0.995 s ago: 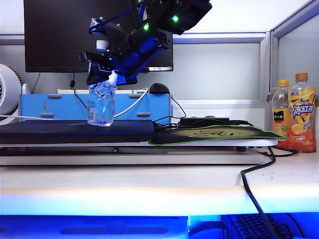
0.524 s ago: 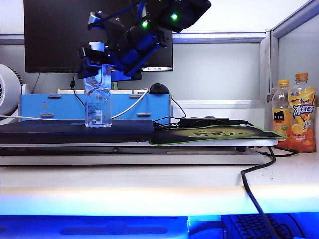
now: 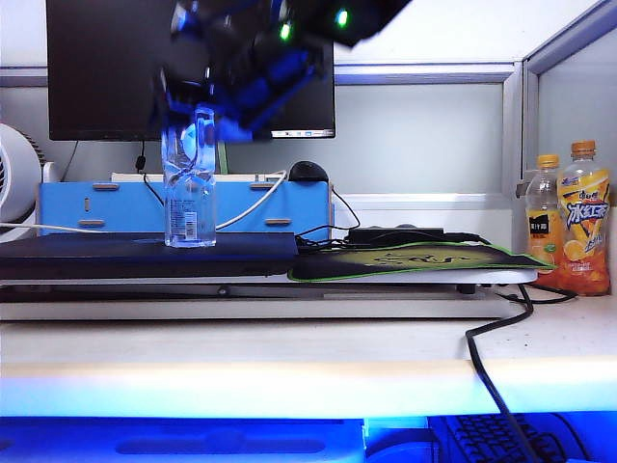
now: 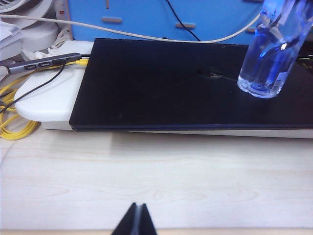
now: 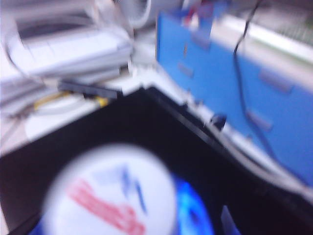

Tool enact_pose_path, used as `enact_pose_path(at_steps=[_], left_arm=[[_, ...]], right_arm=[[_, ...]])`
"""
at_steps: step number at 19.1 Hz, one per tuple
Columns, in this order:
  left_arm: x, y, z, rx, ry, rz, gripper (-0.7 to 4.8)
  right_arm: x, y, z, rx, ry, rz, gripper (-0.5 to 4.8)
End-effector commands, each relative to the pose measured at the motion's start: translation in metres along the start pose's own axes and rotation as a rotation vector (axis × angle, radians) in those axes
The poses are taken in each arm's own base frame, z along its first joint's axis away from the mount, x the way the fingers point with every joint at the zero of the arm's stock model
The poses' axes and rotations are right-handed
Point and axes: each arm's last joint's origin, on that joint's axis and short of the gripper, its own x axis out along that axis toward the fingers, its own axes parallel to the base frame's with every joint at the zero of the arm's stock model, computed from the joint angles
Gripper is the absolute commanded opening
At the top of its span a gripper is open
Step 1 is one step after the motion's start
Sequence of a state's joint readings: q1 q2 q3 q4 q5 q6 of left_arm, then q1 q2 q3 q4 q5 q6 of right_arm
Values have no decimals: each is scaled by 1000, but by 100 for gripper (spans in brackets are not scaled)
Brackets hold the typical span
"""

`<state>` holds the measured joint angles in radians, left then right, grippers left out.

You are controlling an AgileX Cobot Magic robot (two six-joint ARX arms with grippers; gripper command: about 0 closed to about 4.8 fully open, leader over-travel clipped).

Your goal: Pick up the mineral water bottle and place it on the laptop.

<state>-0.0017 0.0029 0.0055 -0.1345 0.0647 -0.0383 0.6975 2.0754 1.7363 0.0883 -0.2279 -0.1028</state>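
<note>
One mineral water bottle (image 3: 190, 193) stands upright on the laptop (image 3: 145, 253), nearer the lid's right edge than its left. Right gripper (image 3: 207, 82) sits above the bottle's neck, motion-blurred; jaws released, spread wide, not clamping the bottle. Right wrist view is smeared, but the white cap (image 5: 110, 196) and dark lid are legible. Left gripper (image 4: 135, 221) hangs over bare desk (image 4: 156, 181) before the laptop's front edge, fingertips pressed together, mostly cropped.
</note>
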Motion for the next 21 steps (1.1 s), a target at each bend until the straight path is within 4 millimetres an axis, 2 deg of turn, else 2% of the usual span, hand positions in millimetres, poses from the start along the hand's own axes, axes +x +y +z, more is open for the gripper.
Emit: enact_pose_path(at_steps=[1, 3, 5, 8, 10, 13, 14, 16, 17, 19, 20, 21], left_arm=[[0, 0, 1, 1, -11, -3, -2], [0, 0, 1, 1, -11, -3, -2], [0, 0, 1, 1, -11, -3, -2], [0, 0, 1, 1, -11, -3, -2], [0, 0, 1, 1, -11, -3, -2], [0, 0, 1, 1, -11, -3, -2], [0, 0, 1, 1, -11, -3, -2], [0, 0, 1, 1, -11, -3, -2], [0, 0, 1, 1, -11, -3, -2], [0, 0, 1, 1, -11, -3, -2], [0, 0, 1, 1, -11, -3, -2], [0, 0, 1, 1, -11, -3, -2]], right_arm=[[-20, 2, 30, -22, -81, -5, 449], [-37, 4, 49, -32, -125, -11, 450], [-67, 7, 80, -48, -197, -27, 449], [-107, 12, 114, -64, -285, -81, 449], [-149, 16, 139, -115, -321, -192, 449], [-196, 23, 158, -154, -316, -272, 449], [-229, 29, 168, -153, -333, -293, 449], [-268, 36, 181, -155, -387, -321, 449], [-304, 43, 190, -161, -458, -332, 449], [-338, 51, 197, -171, -529, -343, 449], [-372, 58, 199, -210, -566, -373, 449], [-389, 62, 198, -221, -574, -394, 449]])
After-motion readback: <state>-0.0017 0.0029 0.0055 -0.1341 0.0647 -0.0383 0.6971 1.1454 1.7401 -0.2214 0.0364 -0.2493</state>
